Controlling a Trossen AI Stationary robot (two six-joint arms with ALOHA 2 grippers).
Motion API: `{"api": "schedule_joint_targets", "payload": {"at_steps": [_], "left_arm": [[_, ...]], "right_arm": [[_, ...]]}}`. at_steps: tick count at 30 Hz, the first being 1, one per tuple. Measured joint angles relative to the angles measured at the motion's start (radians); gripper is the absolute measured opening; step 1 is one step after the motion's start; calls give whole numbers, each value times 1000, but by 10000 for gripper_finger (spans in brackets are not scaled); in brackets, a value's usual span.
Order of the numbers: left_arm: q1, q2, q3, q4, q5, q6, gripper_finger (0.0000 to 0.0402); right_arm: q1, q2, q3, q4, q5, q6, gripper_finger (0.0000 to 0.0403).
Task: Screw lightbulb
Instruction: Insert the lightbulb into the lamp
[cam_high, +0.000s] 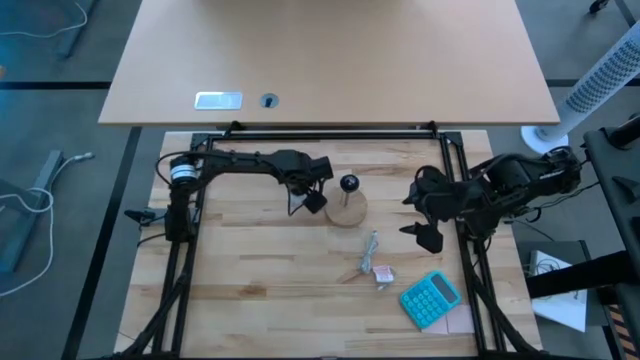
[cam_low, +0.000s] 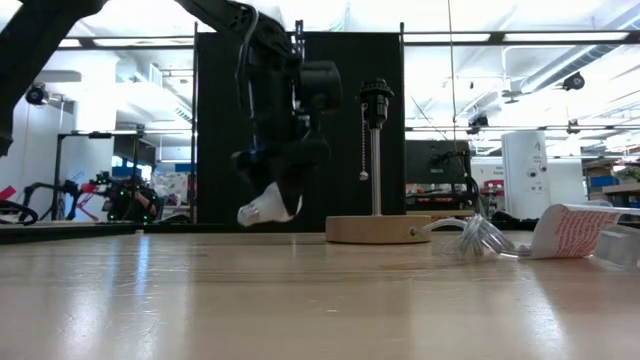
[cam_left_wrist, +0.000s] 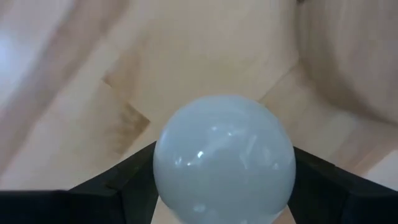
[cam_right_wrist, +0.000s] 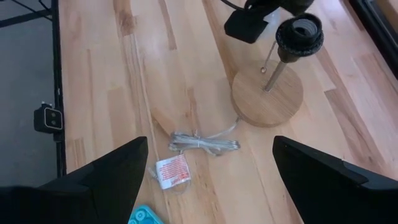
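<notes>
Lightbulb (cam_left_wrist: 224, 158) sits between the two dark fingers (cam_left_wrist: 112, 186) of my left hand (cam_low: 270, 205), which is closed on its sides about as wide as the globe, with the white globe facing out ahead of the wrist. From table height the bulb (cam_low: 262, 211) hangs clear of the worktop (cam_high: 260, 270), tilted, globe low and to one side; its screw neck is tucked up in the hand and I cannot see which way it points. Just beside it stands the lamp: a round wooden base (cam_low: 374, 229), a thin post, and the black socket (cam_low: 376, 100) at the top, opening upward. The socket stands well above the bulb and off to its side, so I judge the coming move needs a lift, a shift over the post and a turn that brings the neck straight down onto the opening. My left hand is much the nearer one. My right hand (cam_high: 428, 236) waits open and empty, well apart near the worktop's right edge, beyond the crumpled wrapper with cord (cam_right_wrist: 202, 143).
</notes>
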Motion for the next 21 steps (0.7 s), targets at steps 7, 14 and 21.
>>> {"api": "schedule_joint_targets", "payload": {"at_steps": [7,14,21], "left_arm": [[-8,-118,6,8,-81,-17,274],[-38,-244,6,65,-179,-52,274],[-88,-325,5,168,-281,-57,274]], "right_arm": [[0,-36,70,1,57,-22,341],[0,-90,111,1,160,-18,341],[0,-109,110,4,186,-1,341]]}}
